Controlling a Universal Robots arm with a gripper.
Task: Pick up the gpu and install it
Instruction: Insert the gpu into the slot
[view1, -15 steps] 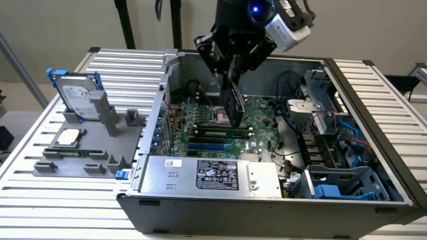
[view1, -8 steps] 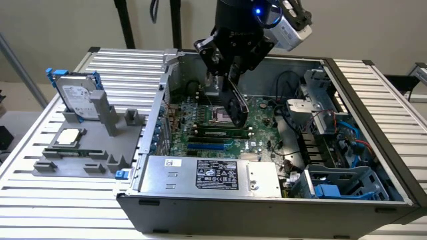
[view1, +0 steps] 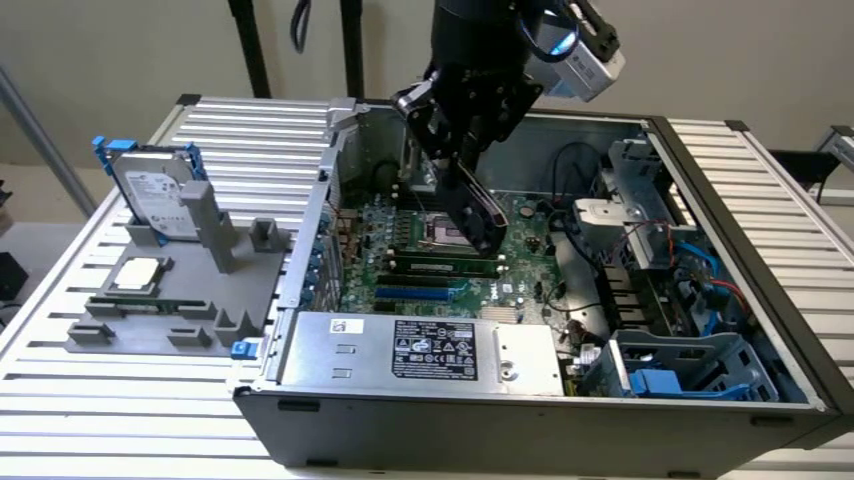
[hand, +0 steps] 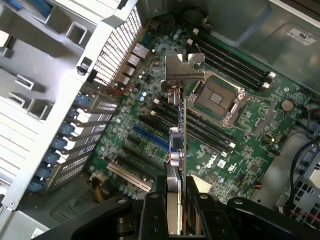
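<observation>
The gpu (view1: 477, 205) hangs edge-down inside the open computer case (view1: 534, 408), over the green motherboard (view1: 400, 262) near the CPU socket. My gripper (view1: 454, 150) is shut on its upper edge. In the wrist view the gpu (hand: 181, 125) is seen edge-on, running from my gripper (hand: 176, 215) out to its silver bracket (hand: 183, 69). It hovers above the expansion slots, close to the blue slot (hand: 150, 137), and is not seated in any slot. The black fingers (hand: 151, 215) clamp the card from both sides.
A grey fixture (view1: 160, 320) on the slatted table at the exterior view's left holds a hard drive with blue rails (view1: 151, 192) and a CPU chip (view1: 138, 274). Inside the case are the power supply (view1: 420, 350), a drive cage (view1: 687, 365) and loose cables (view1: 587, 215).
</observation>
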